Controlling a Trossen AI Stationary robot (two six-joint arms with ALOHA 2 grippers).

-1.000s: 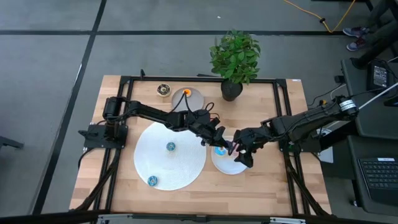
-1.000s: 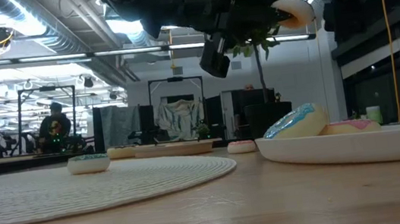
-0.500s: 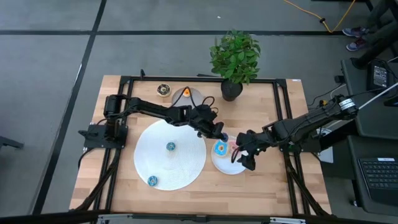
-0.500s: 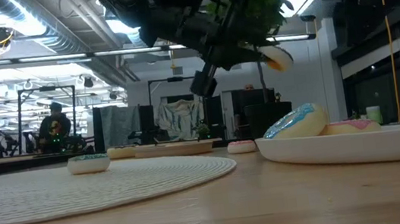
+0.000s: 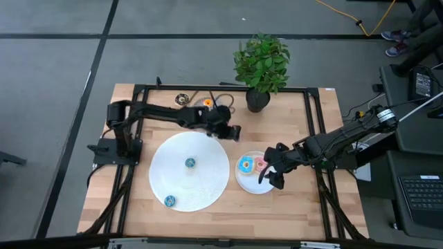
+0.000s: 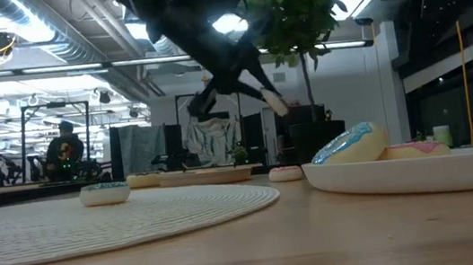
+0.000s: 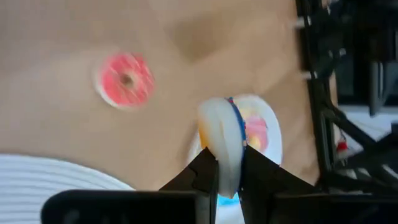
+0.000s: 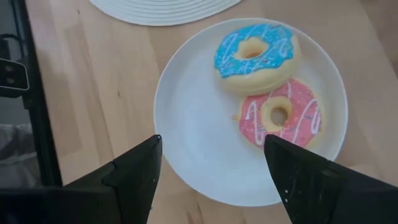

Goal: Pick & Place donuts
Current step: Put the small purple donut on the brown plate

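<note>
From my remote station I am watching the left hand pulling back from the white plate, where it hung a second ago, toward the far side of the wooden surface near the potted plant. Its fingers are clamped tight on a pale donut held edge-on, raised clear of the wood in the low view.

The right hand is keeping almost still, hovering over the plate's right rim with its fingers spread wide and nothing between them.

On the plate, a blue-iced donut and a pink-iced donut are lying side by side, touching. A small red-pink donut is sitting on the bare wood, apart from the plate.

The large white disc is lying left of the plate, carrying one tiny teal donut near its middle and another by its near edge. Near the back edge, a tiny dark ring and an orange donut are sitting partly hidden behind the left arm.

A person is standing far off in the room behind.
</note>
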